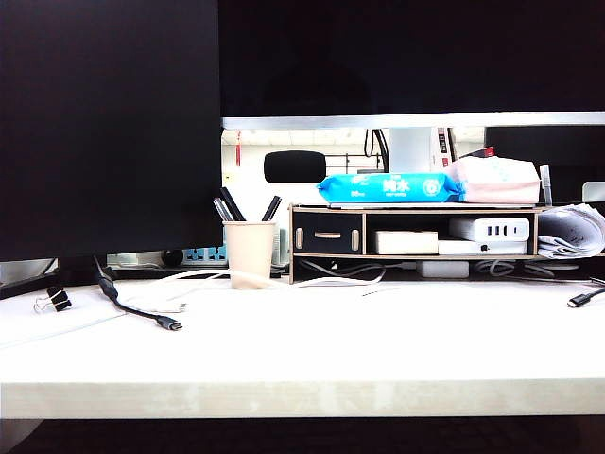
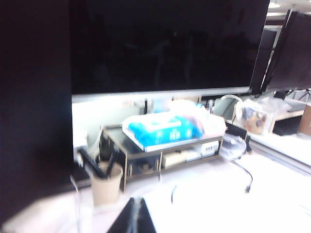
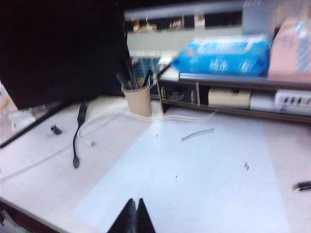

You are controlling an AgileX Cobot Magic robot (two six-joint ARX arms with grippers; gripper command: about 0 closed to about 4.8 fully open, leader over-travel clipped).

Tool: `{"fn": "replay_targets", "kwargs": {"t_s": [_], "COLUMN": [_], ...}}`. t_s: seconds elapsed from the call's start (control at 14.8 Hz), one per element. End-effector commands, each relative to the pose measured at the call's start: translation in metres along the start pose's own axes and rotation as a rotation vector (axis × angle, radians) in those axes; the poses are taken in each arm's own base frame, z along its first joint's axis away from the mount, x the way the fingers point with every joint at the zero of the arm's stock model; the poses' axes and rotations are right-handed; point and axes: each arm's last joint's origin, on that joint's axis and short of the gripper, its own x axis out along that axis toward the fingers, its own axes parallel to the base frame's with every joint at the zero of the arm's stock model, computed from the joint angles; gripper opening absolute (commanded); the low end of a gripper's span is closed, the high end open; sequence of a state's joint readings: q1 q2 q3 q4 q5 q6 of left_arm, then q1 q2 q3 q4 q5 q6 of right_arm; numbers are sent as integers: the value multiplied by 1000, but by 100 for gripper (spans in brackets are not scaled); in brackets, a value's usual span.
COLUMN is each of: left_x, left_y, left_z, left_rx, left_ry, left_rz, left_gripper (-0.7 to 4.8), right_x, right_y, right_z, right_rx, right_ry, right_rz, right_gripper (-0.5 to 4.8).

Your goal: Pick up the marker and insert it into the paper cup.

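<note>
Now I see both end effectors, left [image 2: 137, 213] and right [image 3: 135, 213], closed empty above the counter [image 1: 378, 350]; pens stand in the paper cup [image 1: 250, 253] near its back edge.

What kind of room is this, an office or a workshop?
Most likely an office desk: large dark monitors, a wooden desk organizer holding a blue wipes pack, and a paper cup with pens in it.

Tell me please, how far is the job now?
It looks done. The paper cup stands by the shelf with dark pens upright in it; which one is the marker I cannot tell. Nothing is in hand: the left gripper and right gripper are shut, empty, away from the cup. Nothing seems left.
</note>
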State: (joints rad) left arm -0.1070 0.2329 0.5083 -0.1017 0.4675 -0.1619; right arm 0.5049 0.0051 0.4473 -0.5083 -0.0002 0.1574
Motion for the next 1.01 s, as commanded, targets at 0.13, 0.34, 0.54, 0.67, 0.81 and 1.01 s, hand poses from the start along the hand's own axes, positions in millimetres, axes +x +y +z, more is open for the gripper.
{"fn": "replay_targets", "kwargs": {"t_s": [0.13,0.34,0.54,0.67,0.81,1.01], "left_x": [-4,-2,3,7,8,8], "left_y": [0,7,13,19,24,28], "left_z": [-11,-22,-44,-62,-79,-102], "left_rx": [-50,-35,-43,-50,-68,-76], "left_ry": [93,99,114,100,105,158], "left_rz": [23,140,162,209,246,262], "left_gripper": [-5,-5,-5,-5,-5,-5], "right_x": [18,32,41,46,49,52], "right_y": [-2,-5,-8,-10,-11,-12], "right_z": [-16,-35,-51,-60,-68,-74], "right_rx": [8,8,7,7,7,2], "right_ry": [-55,-80,-96,-110,-105,-121], "right_rz": [11,15,18,20,19,9], "right_gripper": [-1,-1,-1,-1,-1,-1]}}
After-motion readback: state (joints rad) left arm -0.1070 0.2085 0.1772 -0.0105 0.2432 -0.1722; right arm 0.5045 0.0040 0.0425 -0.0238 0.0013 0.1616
